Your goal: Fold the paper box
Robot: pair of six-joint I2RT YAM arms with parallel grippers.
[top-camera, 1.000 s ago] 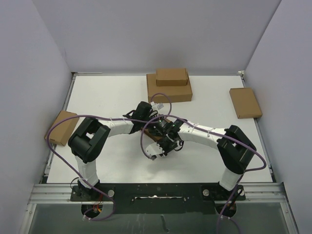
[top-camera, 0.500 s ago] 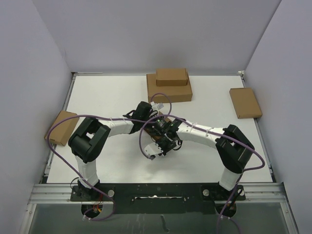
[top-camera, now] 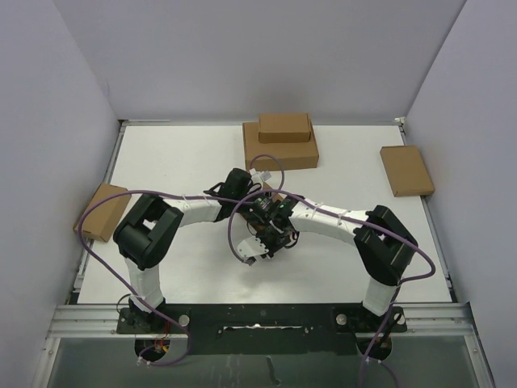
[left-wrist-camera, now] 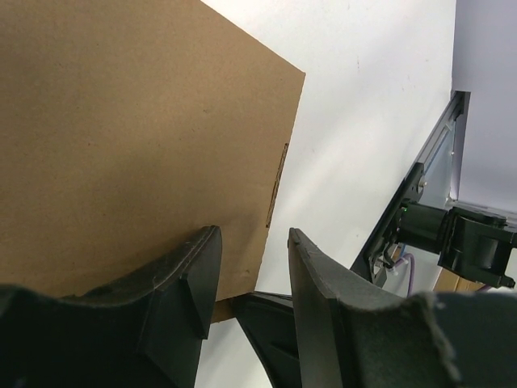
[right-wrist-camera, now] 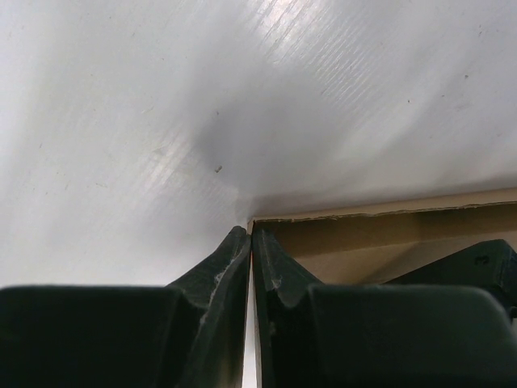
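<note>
Right gripper (right-wrist-camera: 249, 236) is pinched shut. Its tips sit at an outer corner of the paper box (right-wrist-camera: 380, 242), and from that corner the pale cut edge of one wall runs off to the right in the wrist view. Left gripper (left-wrist-camera: 250, 242) stands part-way open over a flat brown panel of the same box. One finger lies across the cardboard, the panel's straight edge runs down into the gap, and white surface shows beside the other finger.

The box sits near the middle of the table (top-camera: 178, 162), mostly hidden under the two wrists in the top view. White tabletop shows on every side, between it and the other boxes. These lie around it: a small box (top-camera: 284, 127) rests on a wide box (top-camera: 280, 153) at the far edge, a side box (top-camera: 406, 170) lies at the far right, and a tilted box (top-camera: 103, 212) sits at the left edge.
</note>
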